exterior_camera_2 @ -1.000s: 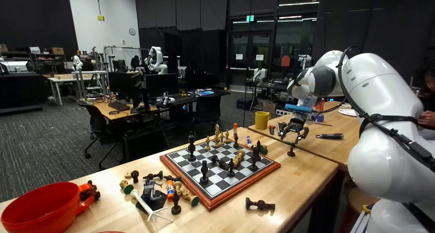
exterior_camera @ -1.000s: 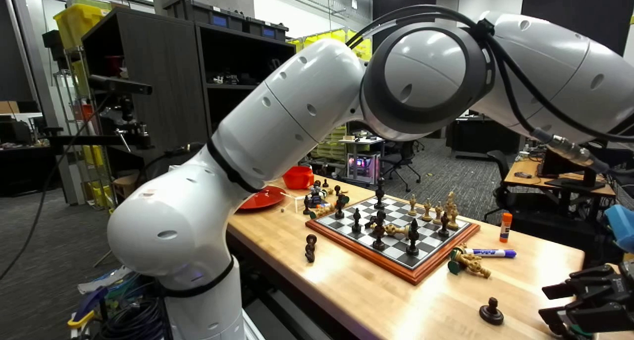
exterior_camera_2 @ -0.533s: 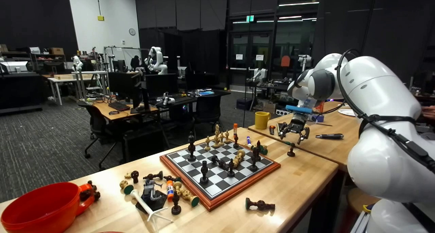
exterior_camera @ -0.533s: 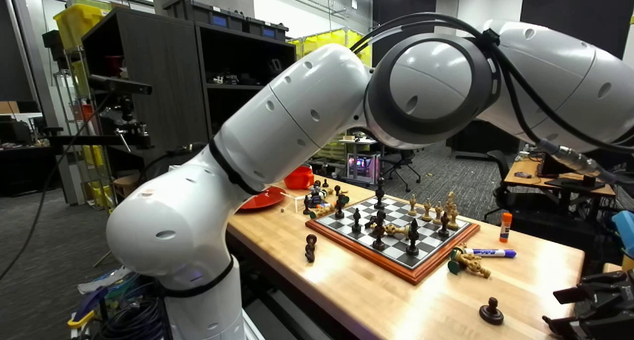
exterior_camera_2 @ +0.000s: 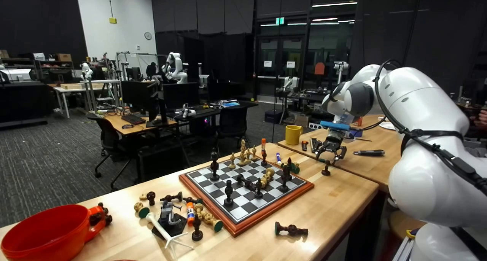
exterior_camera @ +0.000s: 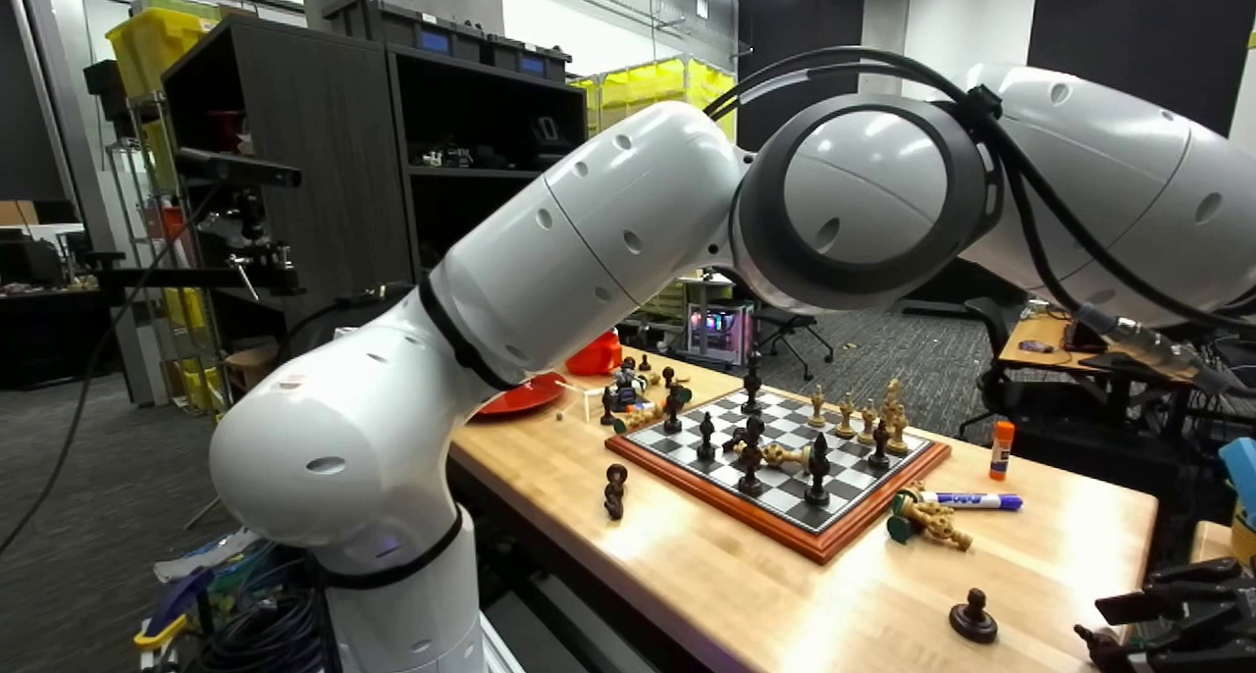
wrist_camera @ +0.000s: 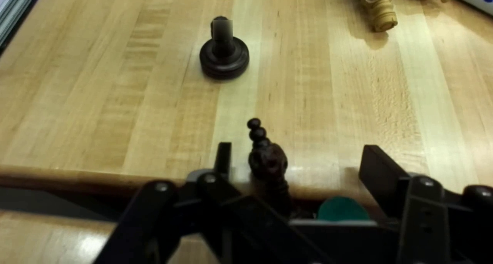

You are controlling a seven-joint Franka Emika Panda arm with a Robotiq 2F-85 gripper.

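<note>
My gripper (wrist_camera: 298, 164) is open in the wrist view, one finger on each side of a dark chess piece (wrist_camera: 268, 162). The piece lies tilted at the table edge, nearer the left finger, and neither finger visibly presses on it. Its lower part is hidden behind the gripper. A green felt base (wrist_camera: 342, 209) shows between the fingers; I cannot tell whether it belongs to the same piece. The gripper (exterior_camera_2: 328, 158) is low over the gap between two tables in an exterior view. A dark pawn (wrist_camera: 224, 60) stands upright just beyond it, also seen in both exterior views (exterior_camera: 973, 619) (exterior_camera_2: 326, 169).
A chessboard (exterior_camera_2: 274, 206) with standing and fallen pieces lies on the table. A fallen light piece (exterior_camera: 927, 521), a marker (exterior_camera: 971, 501) and a glue stick (exterior_camera: 1001, 450) are beside it. A yellow mug (exterior_camera_2: 293, 134) and a dark-handled tool (exterior_camera_2: 369, 153) are on the second table.
The arm and gripper have come down toward the table edge and shifted slightly. The pawn, board and other pieces have not moved.
</note>
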